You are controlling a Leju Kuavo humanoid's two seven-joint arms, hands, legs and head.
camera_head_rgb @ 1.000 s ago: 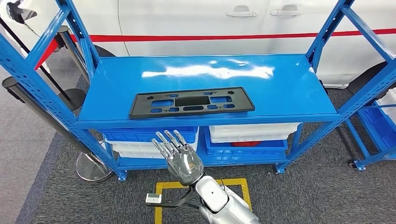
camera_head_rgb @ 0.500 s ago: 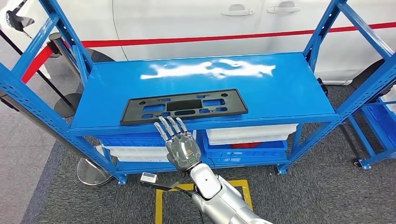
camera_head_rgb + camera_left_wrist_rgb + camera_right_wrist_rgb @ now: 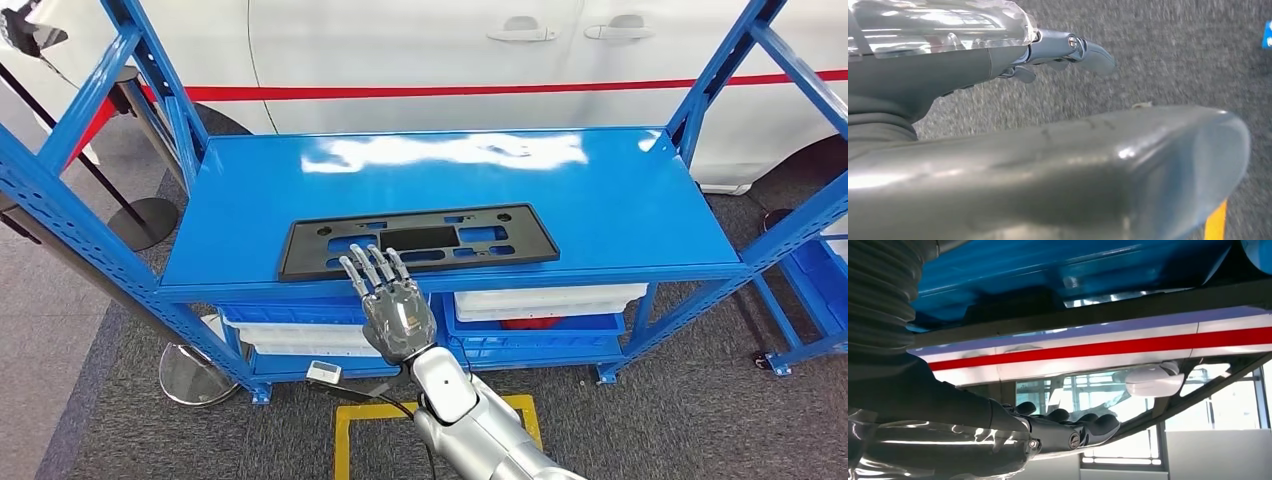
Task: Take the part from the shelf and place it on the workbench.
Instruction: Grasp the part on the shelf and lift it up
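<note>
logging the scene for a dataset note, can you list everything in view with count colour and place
part: one, black, flat near the shelf's front edge
shelf: one, blue, in front of the robot
bins: several, blue and white, on the lower level
car: one, white with a red barrier belt in front of it, behind the shelf
stanchion base: one, silver, on the carpet at lower left
floor marking: one, yellow, below the shelf
right hand: one, grey, fingers spread, over the part's front edge
left hand: one, grey, above the carpet
</note>
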